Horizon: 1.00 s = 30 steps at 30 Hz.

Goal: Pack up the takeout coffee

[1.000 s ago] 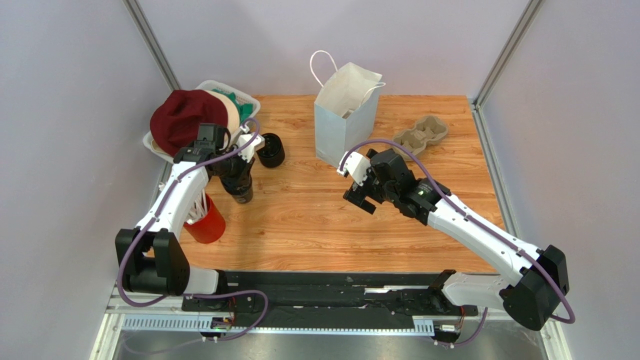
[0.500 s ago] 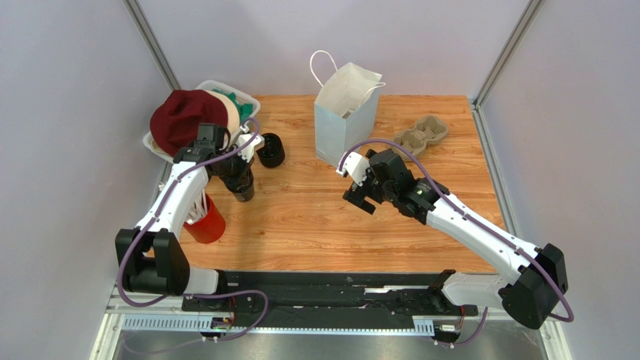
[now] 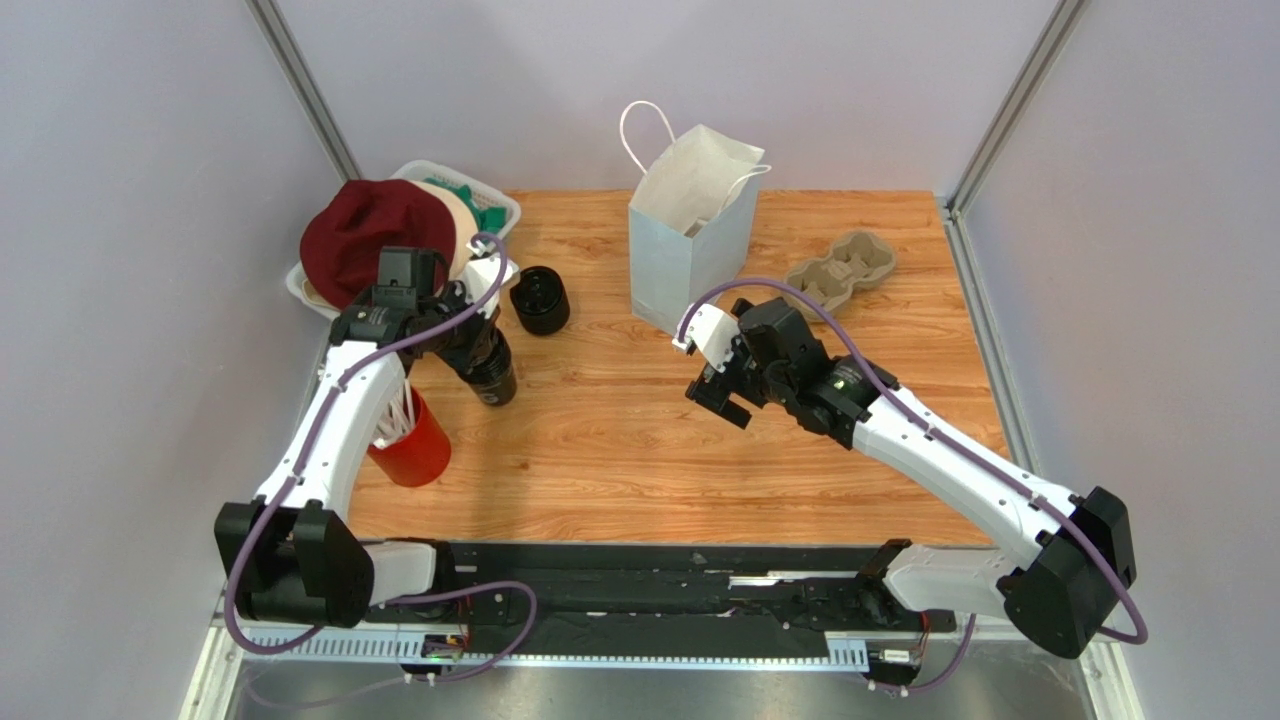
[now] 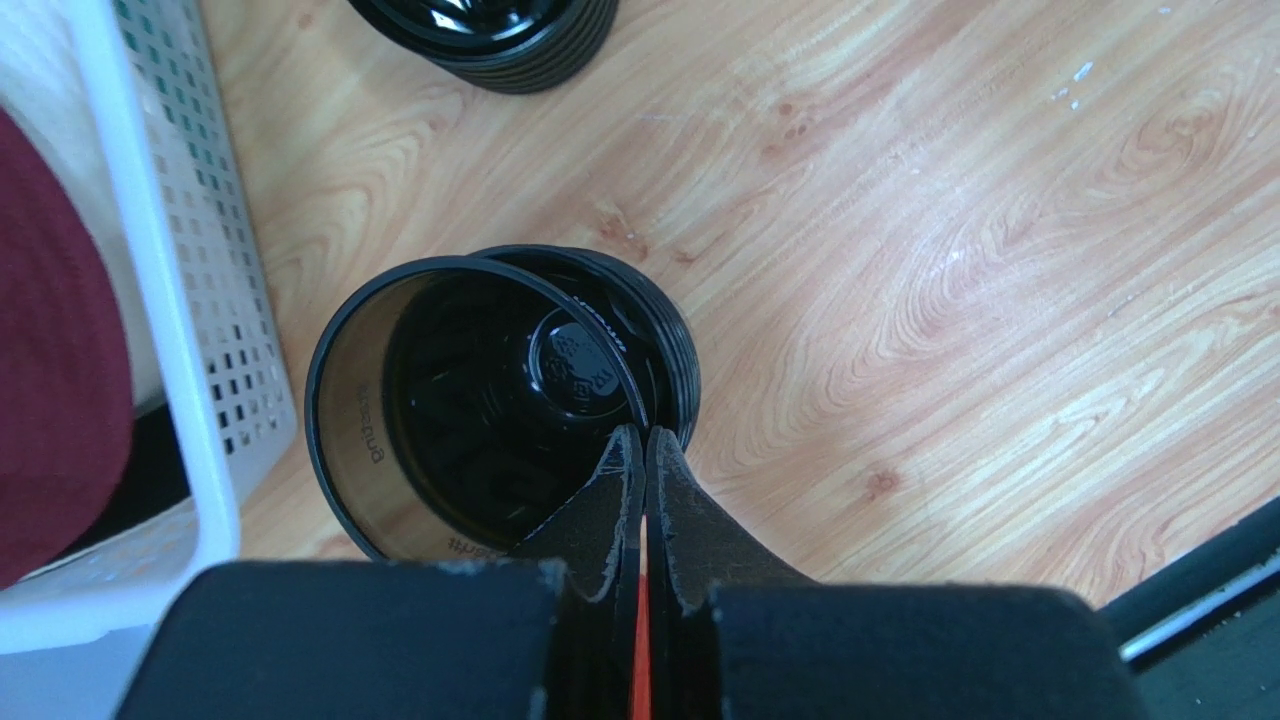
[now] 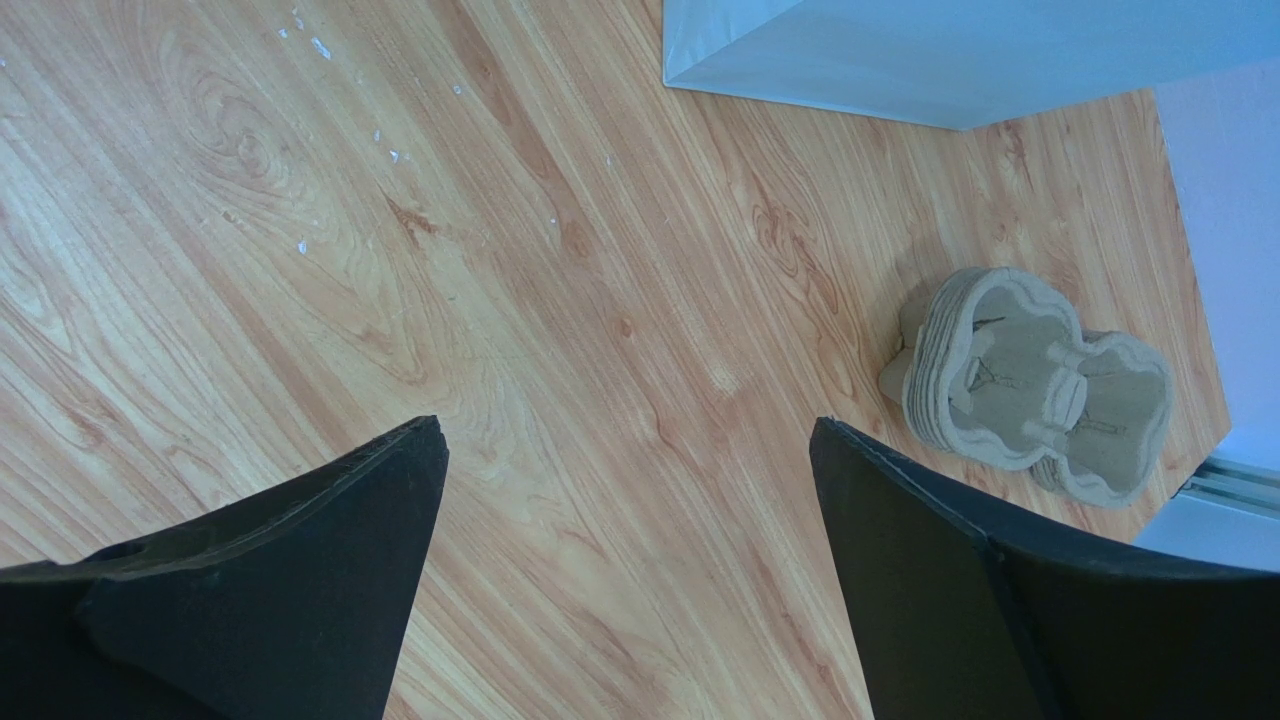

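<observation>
At desk (image 3: 601, 435) 9 o'clock, by basket (image 4: 181, 270): takeout coffee (image 4: 451, 435). Pinched at rim, 5 o'clock side, by L gripper (image 4: 643, 450), clamped on thin wall. R gripper (image 5: 627, 435): wide apart, empty. Prob. light, thin, easy to squash; hold rim gently.

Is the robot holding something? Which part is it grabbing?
The left gripper pinches the dark coffee cup by its rim. The right gripper holds nothing.

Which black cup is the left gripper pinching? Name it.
The takeout coffee nearer the arms, its rim pinched by the left gripper; the other black cup stands untouched.
</observation>
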Each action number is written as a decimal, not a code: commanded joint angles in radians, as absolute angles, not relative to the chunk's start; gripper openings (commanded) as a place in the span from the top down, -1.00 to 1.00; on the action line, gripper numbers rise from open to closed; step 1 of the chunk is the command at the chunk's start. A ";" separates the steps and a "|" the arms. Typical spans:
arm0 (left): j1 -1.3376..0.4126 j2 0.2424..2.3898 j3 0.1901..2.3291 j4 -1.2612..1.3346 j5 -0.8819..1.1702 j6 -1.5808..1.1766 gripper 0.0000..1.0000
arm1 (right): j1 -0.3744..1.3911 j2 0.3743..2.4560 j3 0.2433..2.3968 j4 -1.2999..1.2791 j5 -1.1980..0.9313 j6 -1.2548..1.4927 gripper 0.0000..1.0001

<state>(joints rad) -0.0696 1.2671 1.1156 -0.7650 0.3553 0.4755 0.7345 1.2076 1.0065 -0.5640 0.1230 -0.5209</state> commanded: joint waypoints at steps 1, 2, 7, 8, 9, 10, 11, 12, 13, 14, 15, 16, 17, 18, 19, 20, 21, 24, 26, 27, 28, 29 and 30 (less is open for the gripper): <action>-0.063 1.224 1.127 -0.721 0.360 0.465 1.00 | 0.739 1.204 1.032 -0.538 0.138 -0.523 -0.98; -0.061 1.223 1.127 -0.722 0.359 0.465 1.00 | 0.739 1.204 1.032 -0.538 0.138 -0.523 -0.98; -0.063 1.209 1.123 -0.713 0.354 0.466 1.00 | 0.739 1.203 1.031 -0.537 0.138 -0.523 -0.98; -0.063 1.204 1.123 -0.710 0.354 0.466 1.00 | 0.739 1.203 1.031 -0.538 0.138 -0.523 -0.98; -0.063 1.195 1.120 -0.706 0.356 0.468 1.00 | 0.739 1.204 1.031 -0.537 0.138 -0.523 -0.98; -0.063 1.190 1.120 -0.703 0.356 0.468 1.00 | 0.739 1.203 1.031 -0.538 0.140 -0.523 -0.98; -0.063 1.183 1.120 -0.701 0.357 0.468 1.00 | 0.739 1.204 1.031 -0.537 0.140 -0.525 -0.98; -0.063 1.168 1.117 -0.692 0.360 0.468 1.00 | 0.741 1.204 1.031 -0.537 0.138 -0.523 -0.98; -0.063 1.155 1.115 -0.692 0.365 0.468 1.00 | 0.741 1.204 1.031 -0.537 0.138 -0.523 -0.98; -0.063 1.144 1.114 -0.686 0.370 0.466 1.00 | 0.741 1.204 1.031 -0.537 0.138 -0.525 -0.98; -0.063 1.126 1.109 -0.678 0.371 0.465 1.00 | 0.741 1.203 1.031 -0.535 0.140 -0.525 -0.98; -0.063 1.117 1.106 -0.673 0.373 0.465 1.00 | 0.739 1.204 1.031 -0.537 0.143 -0.525 -0.98; -0.063 1.109 1.104 -0.673 0.374 0.465 1.00 | 0.742 1.204 1.031 -0.537 0.141 -0.525 -0.98; -0.063 1.103 1.104 -0.672 0.377 0.466 1.00 | 0.741 1.201 1.031 -0.535 0.141 -0.525 -0.98; -0.063 1.100 1.104 -0.673 0.379 0.466 1.00 | 0.742 1.200 1.032 -0.537 0.143 -0.523 -0.98; -0.064 1.098 1.104 -0.675 0.379 0.466 1.00 | 0.741 1.200 1.034 -0.535 0.143 -0.523 -0.98; -0.066 1.098 1.109 -0.675 0.377 0.468 1.00 | 0.741 1.200 1.032 -0.535 0.143 -0.523 -0.98; -0.072 1.100 1.127 -0.684 0.368 0.472 1.00 | 0.741 1.198 1.032 -0.534 0.143 -0.522 -0.98; -0.080 1.094 1.144 -0.695 0.364 0.482 1.00 | 0.741 1.195 1.034 -0.532 0.146 -0.520 -0.98; -0.081 1.089 1.147 -0.695 0.359 0.483 1.00 | 0.739 1.193 1.032 -0.532 0.147 -0.520 -0.98; -0.083 1.083 1.153 -0.693 0.359 0.485 1.00 | 0.741 1.192 1.034 -0.531 0.149 -0.520 -0.98; -0.084 1.071 1.161 -0.696 0.364 0.491 1.00 | 0.742 1.190 1.032 -0.531 0.146 -0.519 -0.98; -0.084 1.066 1.167 -0.698 0.367 0.494 1.00 | 0.741 1.187 1.034 -0.531 0.149 -0.518 -0.98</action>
<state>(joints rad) -0.0788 1.1076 1.1084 -0.7113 0.3553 0.4774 0.7372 1.2076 1.0065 -0.5640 0.1310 -0.5209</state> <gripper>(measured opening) 0.009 0.989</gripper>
